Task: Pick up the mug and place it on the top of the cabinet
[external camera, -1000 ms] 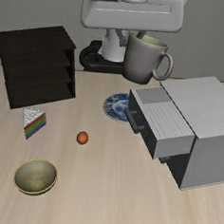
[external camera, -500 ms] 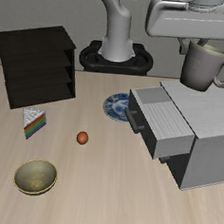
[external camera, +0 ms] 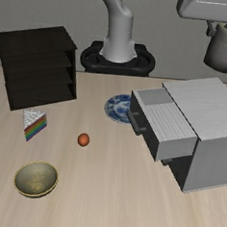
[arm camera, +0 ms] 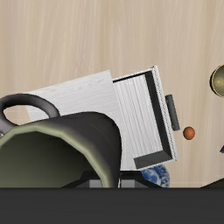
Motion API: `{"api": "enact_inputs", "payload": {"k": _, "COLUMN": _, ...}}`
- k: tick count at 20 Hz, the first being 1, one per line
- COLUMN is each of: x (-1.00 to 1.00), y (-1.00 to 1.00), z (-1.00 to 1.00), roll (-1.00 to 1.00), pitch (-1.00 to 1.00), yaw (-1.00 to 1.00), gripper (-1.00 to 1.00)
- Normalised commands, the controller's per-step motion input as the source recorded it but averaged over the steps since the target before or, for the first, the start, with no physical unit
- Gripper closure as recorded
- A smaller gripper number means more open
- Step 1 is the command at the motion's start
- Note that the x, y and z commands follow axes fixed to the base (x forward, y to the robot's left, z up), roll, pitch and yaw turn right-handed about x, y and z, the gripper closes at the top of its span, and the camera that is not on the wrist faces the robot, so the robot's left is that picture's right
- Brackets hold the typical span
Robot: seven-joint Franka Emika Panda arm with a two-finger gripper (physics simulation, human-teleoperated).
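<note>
The olive-grey mug [external camera: 225, 49] hangs high at the exterior view's right edge, above the far corner of the grey cabinet [external camera: 203, 132]. My gripper [external camera: 226, 32] is shut on the mug at its rim. In the wrist view the mug [arm camera: 63, 149] looms close, its opening and handle toward the camera. Beneath it lies the cabinet's pale top [arm camera: 77, 94]. The cabinet's top drawer [external camera: 155, 124] stands pulled out toward the exterior view's left.
A black shelf unit [external camera: 37, 65] stands at the back left. On the table lie a patterned plate [external camera: 118, 108], a small red ball [external camera: 83, 139], a slice of rainbow layer cake and an olive bowl [external camera: 35, 180].
My hand has carried the mug toward the exterior view's right and upward, from over the plate to above the grey cabinet's far corner.
</note>
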Motion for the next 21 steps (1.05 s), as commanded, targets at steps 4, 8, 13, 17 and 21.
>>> {"api": "enact_inputs", "payload": {"k": 4, "x": -0.75, "y": 0.25, "z": 0.00, "roll": 0.00, "pitch": 0.00, "yaw": 0.00, "gripper": 1.00}}
{"api": "enact_inputs", "payload": {"k": 8, "x": 0.00, "y": 0.50, "z": -0.50, "roll": 0.00, "pitch": 0.00, "yaw": 0.00, "gripper": 1.00}}
{"api": "enact_inputs", "payload": {"k": 13, "x": 0.00, "y": 0.00, "z": -1.00, "roll": 0.00, "pitch": 0.00, "yaw": 0.00, "gripper": 1.00}}
{"api": "enact_inputs", "payload": {"k": 17, "x": 0.00, "y": 0.00, "z": -0.75, "roll": 0.00, "pitch": 0.00, "yaw": 0.00, "gripper": -1.00}}
{"api": "enact_inputs", "payload": {"k": 21, "x": 0.00, "y": 0.00, "z": 0.00, "roll": 0.00, "pitch": 0.00, "yaw": 0.00, "gripper": -1.00}}
